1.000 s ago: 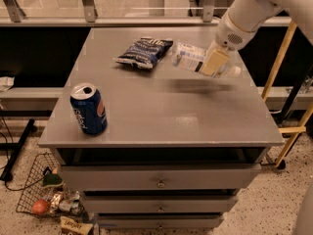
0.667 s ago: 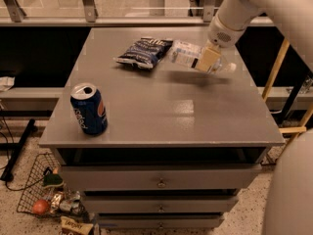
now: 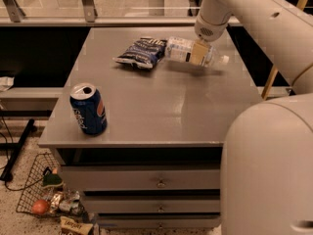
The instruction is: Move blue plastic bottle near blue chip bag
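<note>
The blue plastic bottle (image 3: 188, 52) is clear with a pale label and a white cap pointing right. It lies on its side, held just above the grey table (image 3: 161, 106). My gripper (image 3: 199, 52) is shut on the bottle's middle, reaching down from the white arm at the top right. The blue chip bag (image 3: 142, 52) is a crinkled dark blue bag with white lettering, lying at the back of the table. The bottle's base end is right next to the bag's right edge.
A dark blue soda can (image 3: 88, 108) stands upright near the table's front left edge. Drawers sit below the tabletop. A wire basket (image 3: 44, 199) with litter stands on the floor at the left. The robot's white body (image 3: 269, 170) fills the right foreground.
My gripper has carried the bottle to the left, from the table's right side to beside the chip bag. The can and bag have not moved.
</note>
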`<action>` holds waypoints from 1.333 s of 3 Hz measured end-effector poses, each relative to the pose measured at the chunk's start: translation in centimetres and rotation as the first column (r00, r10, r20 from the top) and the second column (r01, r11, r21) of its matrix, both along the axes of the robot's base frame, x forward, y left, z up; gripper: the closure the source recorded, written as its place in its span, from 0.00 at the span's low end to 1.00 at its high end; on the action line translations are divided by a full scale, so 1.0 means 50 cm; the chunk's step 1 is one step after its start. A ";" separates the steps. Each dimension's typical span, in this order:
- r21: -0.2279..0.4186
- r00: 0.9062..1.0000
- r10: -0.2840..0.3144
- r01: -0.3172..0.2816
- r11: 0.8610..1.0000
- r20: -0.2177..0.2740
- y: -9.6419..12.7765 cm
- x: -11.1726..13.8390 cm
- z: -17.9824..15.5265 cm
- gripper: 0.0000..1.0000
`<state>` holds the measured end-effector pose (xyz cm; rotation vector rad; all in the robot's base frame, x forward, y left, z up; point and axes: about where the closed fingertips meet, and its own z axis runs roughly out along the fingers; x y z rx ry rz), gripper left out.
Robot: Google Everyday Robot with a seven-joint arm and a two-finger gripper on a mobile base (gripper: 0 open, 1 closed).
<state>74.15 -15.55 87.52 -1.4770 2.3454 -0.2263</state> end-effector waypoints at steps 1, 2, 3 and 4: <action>-0.008 1.000 0.002 -0.002 1.000 -0.022 0.024 0.016 -0.018 1.00; -0.012 0.998 0.022 -0.023 1.000 -0.053 0.047 0.020 -0.034 1.00; -0.013 0.998 0.024 -0.025 1.000 -0.058 0.050 0.021 -0.041 0.82; -0.013 0.998 0.025 -0.026 1.000 -0.061 0.052 0.023 -0.048 0.59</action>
